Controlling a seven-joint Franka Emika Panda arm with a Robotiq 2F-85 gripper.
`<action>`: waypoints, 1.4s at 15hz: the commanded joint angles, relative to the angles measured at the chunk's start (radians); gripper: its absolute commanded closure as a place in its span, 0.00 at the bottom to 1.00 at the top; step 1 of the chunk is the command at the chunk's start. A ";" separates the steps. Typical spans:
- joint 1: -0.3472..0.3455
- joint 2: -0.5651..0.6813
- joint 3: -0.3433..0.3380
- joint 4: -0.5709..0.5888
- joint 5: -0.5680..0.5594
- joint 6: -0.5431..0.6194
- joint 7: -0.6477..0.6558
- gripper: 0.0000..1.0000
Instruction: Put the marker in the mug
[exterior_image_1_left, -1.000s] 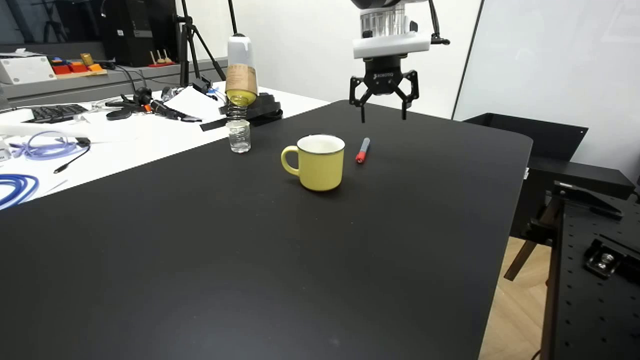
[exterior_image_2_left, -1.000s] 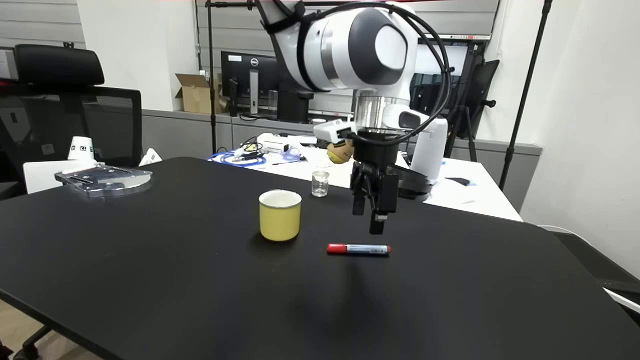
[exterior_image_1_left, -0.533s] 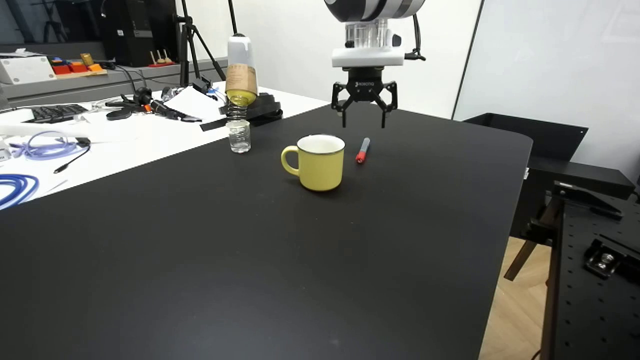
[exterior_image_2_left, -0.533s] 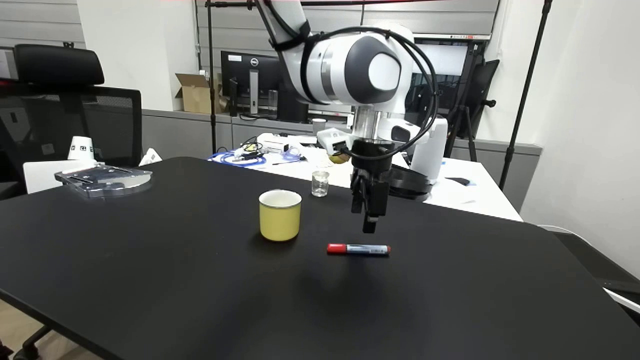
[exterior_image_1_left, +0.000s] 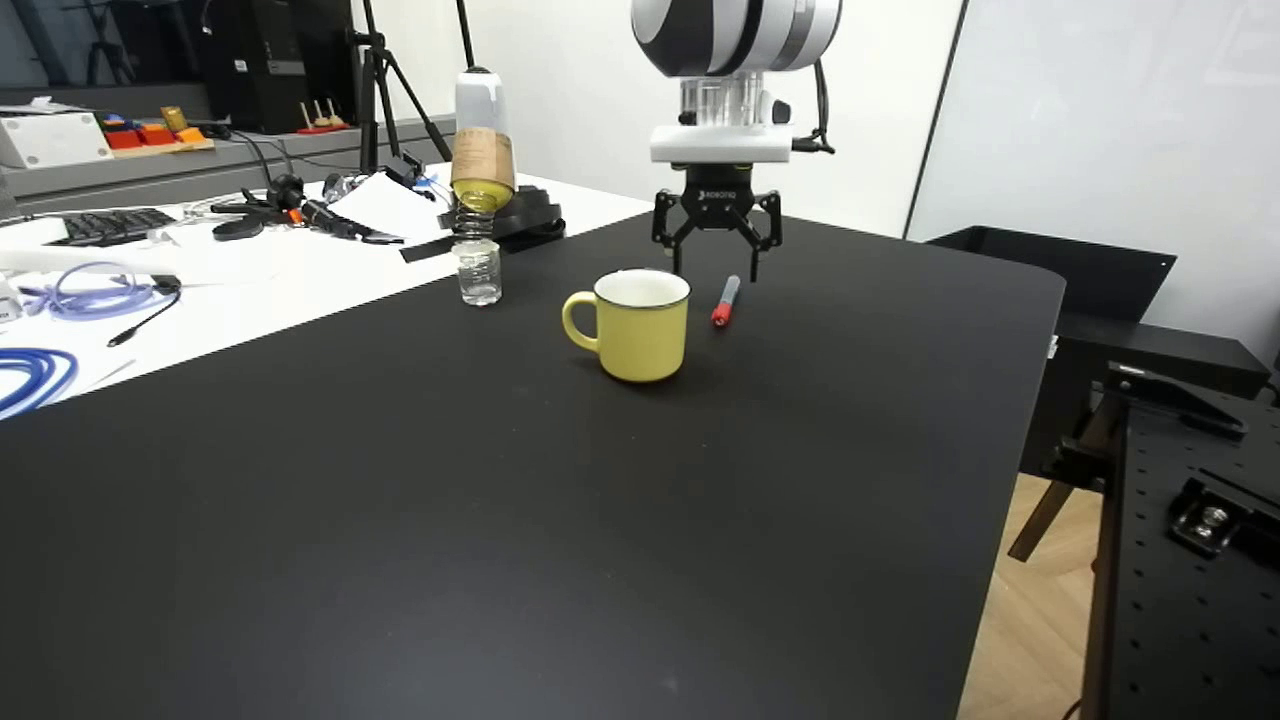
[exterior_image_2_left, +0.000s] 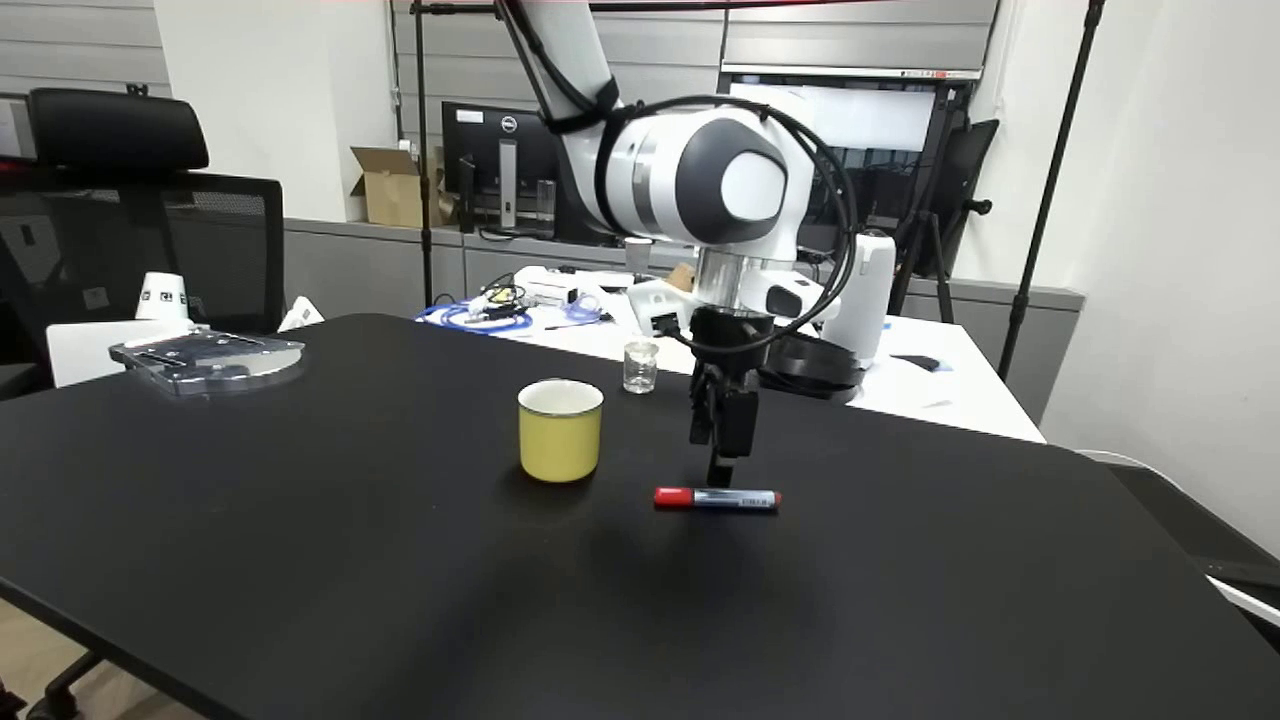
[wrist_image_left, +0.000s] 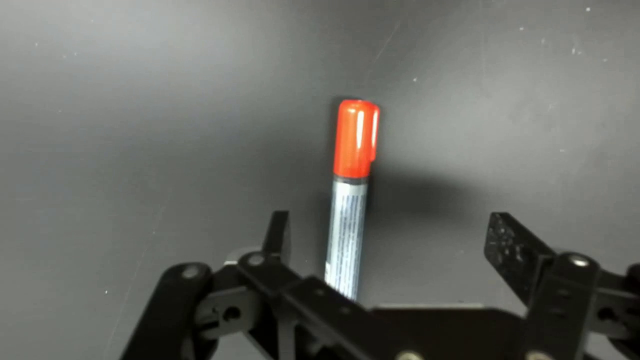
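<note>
The marker, with a red cap and a grey-white barrel, lies flat on the black table in both exterior views (exterior_image_1_left: 726, 302) (exterior_image_2_left: 717, 498). In the wrist view the marker (wrist_image_left: 350, 210) has its cap pointing up the picture, and its rear end is hidden behind the gripper. The pale-yellow mug stands upright beside it in both exterior views (exterior_image_1_left: 643, 335) (exterior_image_2_left: 560, 440); it is out of the wrist view. My gripper (exterior_image_1_left: 715, 273) is open and empty, low above the marker. In the wrist view the marker lies between the fingers (wrist_image_left: 390, 220), closer to the left one, touching neither.
A small clear glass jar stands near the table edge in both exterior views (exterior_image_1_left: 479, 275) (exterior_image_2_left: 640, 368). A bottle with yellowish liquid (exterior_image_1_left: 482, 150) appears behind it. A clear plastic plate (exterior_image_2_left: 210, 360) lies on the table's far left. Cables (exterior_image_1_left: 100, 295) lie on the white table.
My open gripper has come down toward the table and the marker, and has shifted left in both exterior views. The marker and the mug have not moved.
</note>
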 joint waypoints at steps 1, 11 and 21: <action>0.002 0.035 0.001 0.028 0.027 -0.006 0.008 0.00; 0.015 0.046 -0.015 0.002 0.024 0.008 0.030 0.40; 0.033 0.007 -0.047 -0.030 0.010 0.072 0.048 0.95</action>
